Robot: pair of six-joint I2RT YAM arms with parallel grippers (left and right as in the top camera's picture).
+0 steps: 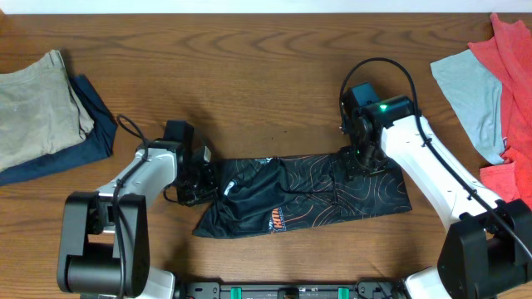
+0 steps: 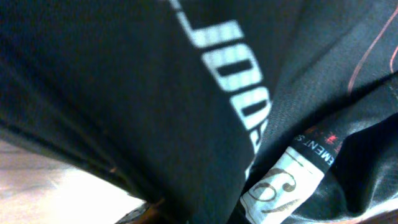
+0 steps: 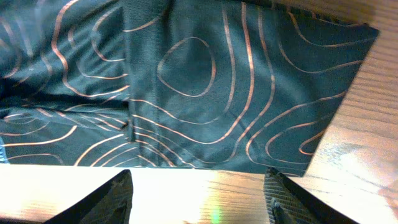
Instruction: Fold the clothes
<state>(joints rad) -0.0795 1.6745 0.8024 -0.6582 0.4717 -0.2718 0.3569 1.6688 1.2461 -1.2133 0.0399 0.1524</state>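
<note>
The black jersey (image 1: 303,195) lies doubled into a long band near the front edge of the bench (image 1: 249,58), about midway along it, with orange contour lines and white lettering showing. The left end effector (image 1: 199,176) is pinching the band's left end, cloth filling its camera, apparently to hold that end for the next fold. The right end effector (image 1: 357,156) hovers spread over the band's far right corner, gripping nothing. A folded beige garment (image 1: 37,100) and navy garment (image 1: 96,124) sit at the left edge; a grey garment (image 1: 470,95) and red garments (image 1: 515,91) lie loose at the right edge.
</note>
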